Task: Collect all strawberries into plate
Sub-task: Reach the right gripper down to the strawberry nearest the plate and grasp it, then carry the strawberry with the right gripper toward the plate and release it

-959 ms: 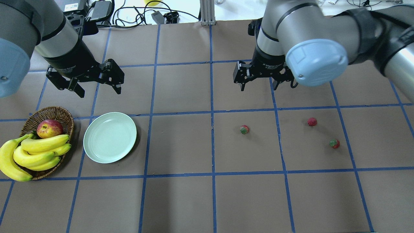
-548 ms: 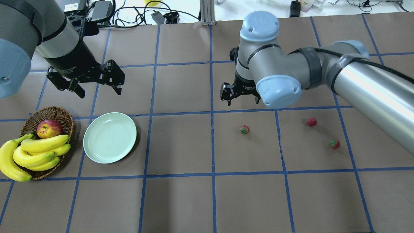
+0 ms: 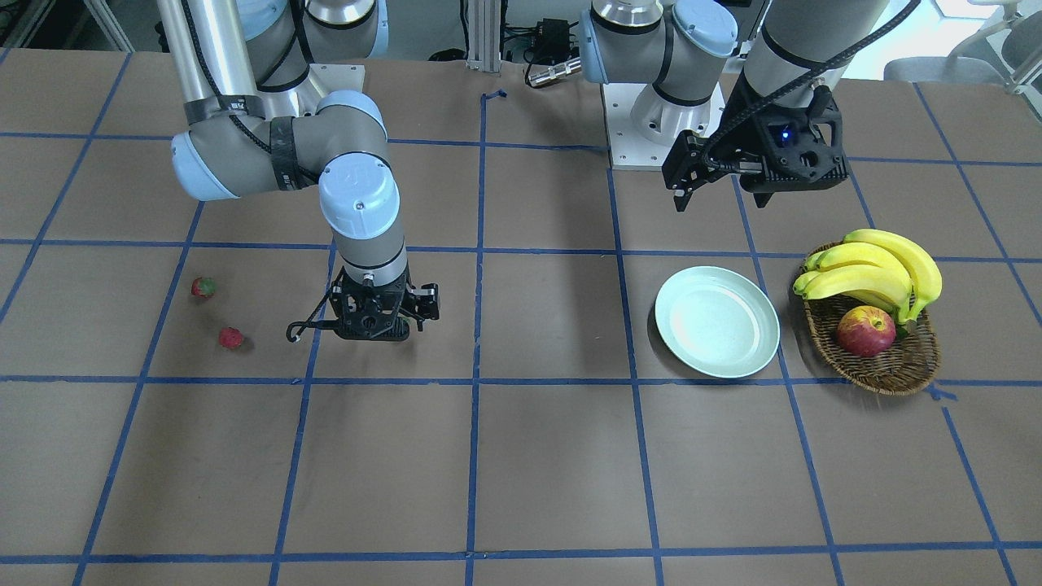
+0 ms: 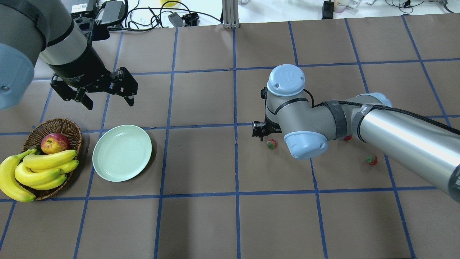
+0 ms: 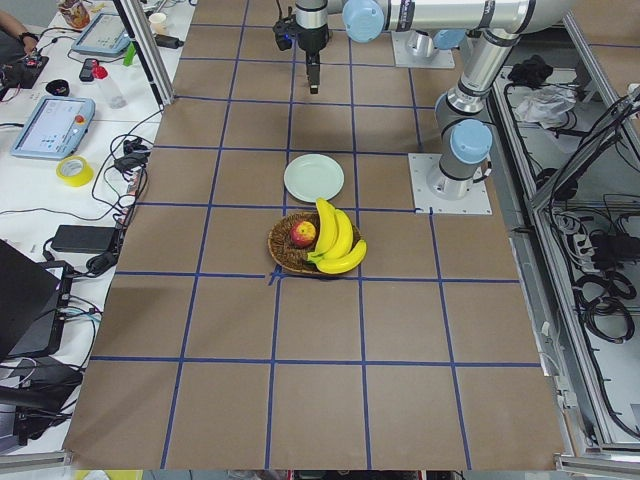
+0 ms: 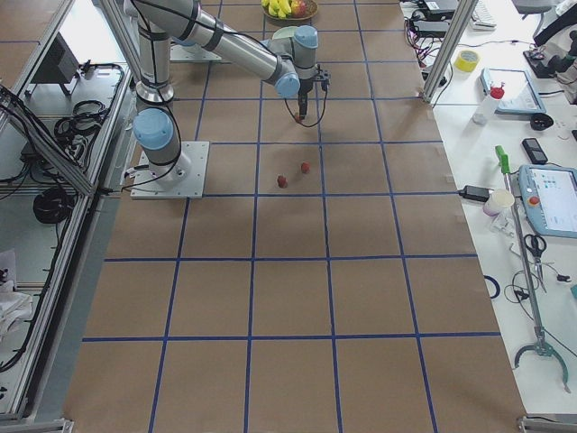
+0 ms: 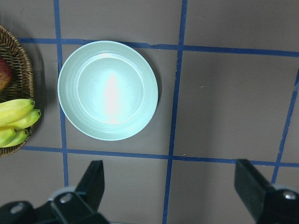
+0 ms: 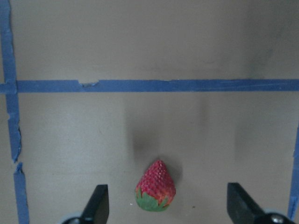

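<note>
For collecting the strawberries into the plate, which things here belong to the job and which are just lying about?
Job: plate; strawberry nearest it; rightmost strawberry; third strawberry.
Lying about: wicker basket; apple; bananas.

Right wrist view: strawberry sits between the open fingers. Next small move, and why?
Probably lower the right gripper straight down with its jaws open. The small red strawberry with a green cap lies on the brown table between the two fingers, slightly off-centre and not yet touched, so it seems lined up for a grasp.
</note>
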Robot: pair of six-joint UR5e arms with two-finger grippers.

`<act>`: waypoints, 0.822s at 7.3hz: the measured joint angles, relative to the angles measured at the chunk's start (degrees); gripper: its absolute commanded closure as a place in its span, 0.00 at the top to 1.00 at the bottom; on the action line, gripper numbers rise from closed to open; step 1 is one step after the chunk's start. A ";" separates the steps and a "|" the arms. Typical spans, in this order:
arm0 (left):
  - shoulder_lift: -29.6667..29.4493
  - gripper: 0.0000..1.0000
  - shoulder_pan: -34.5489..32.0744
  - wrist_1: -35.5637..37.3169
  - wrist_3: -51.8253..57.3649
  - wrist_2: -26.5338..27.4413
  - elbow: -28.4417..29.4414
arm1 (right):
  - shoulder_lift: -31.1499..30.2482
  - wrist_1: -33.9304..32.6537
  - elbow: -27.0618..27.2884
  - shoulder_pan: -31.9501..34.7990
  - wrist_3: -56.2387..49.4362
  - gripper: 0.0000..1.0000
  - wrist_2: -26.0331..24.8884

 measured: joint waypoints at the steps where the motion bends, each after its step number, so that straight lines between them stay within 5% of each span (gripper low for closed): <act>1: 0.00 1.00 0.00 0.05 0.01 0.02 0.01 | 0.60 -0.68 0.49 0.00 2.11 0.55 0.34; 4: 0.02 1.00 -0.02 0.14 0.02 -0.02 0.05 | 1.51 -1.12 0.59 0.00 7.06 0.26 0.70; 5: 0.02 1.00 -0.06 0.14 0.02 -0.02 0.06 | 1.55 -1.10 0.68 0.00 7.42 0.05 0.70; 6: 0.03 1.00 -0.07 0.09 0.02 0.00 0.06 | 1.48 -1.09 0.65 0.00 7.80 0.01 0.78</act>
